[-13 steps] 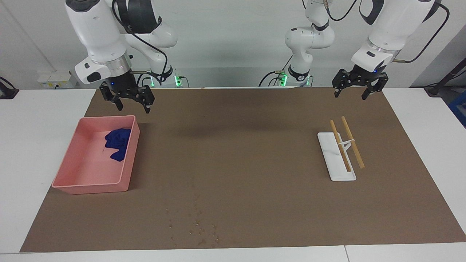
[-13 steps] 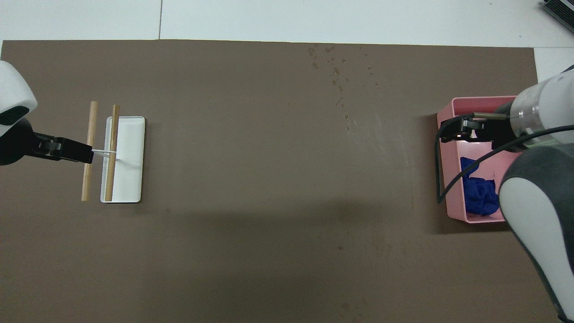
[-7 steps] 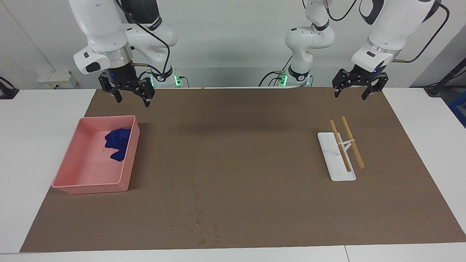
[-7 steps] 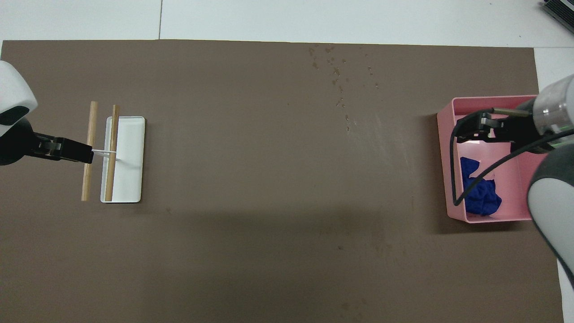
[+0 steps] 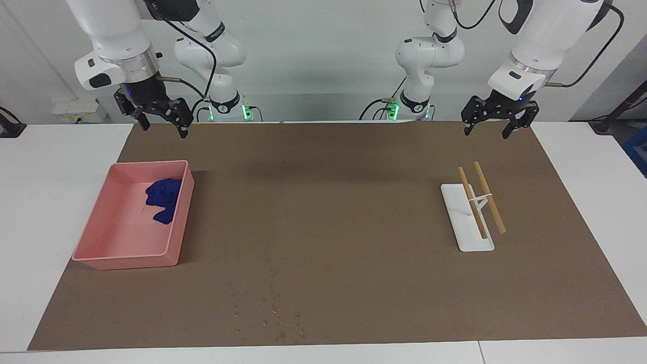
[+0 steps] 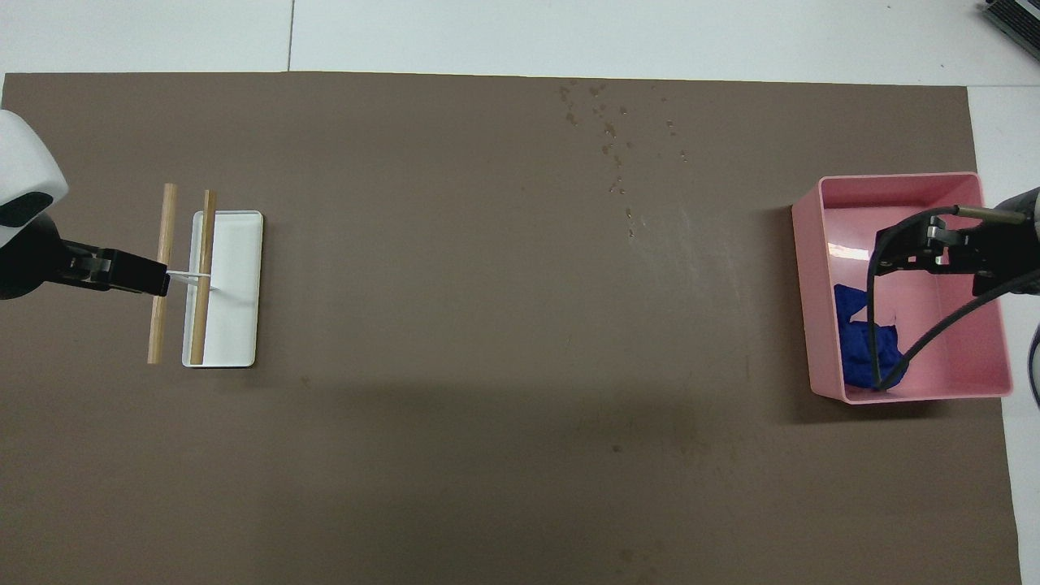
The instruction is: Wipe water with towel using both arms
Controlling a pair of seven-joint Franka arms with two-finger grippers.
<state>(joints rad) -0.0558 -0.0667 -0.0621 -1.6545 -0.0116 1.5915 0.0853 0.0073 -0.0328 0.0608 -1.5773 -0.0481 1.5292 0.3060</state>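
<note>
The towel [image 5: 163, 199] [image 6: 857, 341] is a crumpled dark blue cloth lying in the pink bin [image 5: 126, 260] [image 6: 894, 183], at the corner nearest the robots and the table's middle. The water [image 5: 275, 308] [image 6: 609, 134] is a scatter of tiny droplets on the brown mat, near the edge farthest from the robots. My right gripper [image 5: 163, 129] [image 6: 894, 252] hangs open and empty high over the bin, touching nothing. My left gripper [image 5: 486, 132] [image 6: 154, 280] waits open and empty in the air over the mat at the left arm's end.
A white rack [image 5: 467, 222] [image 6: 231, 292] with two wooden rods across it stands on the mat [image 5: 328, 202] toward the left arm's end. White tabletop [image 5: 40, 167] borders the mat on every side but the robots'.
My right gripper has risen and swung toward the right arm's end of the table, uncovering more of the bin in the overhead view. The left arm has not moved.
</note>
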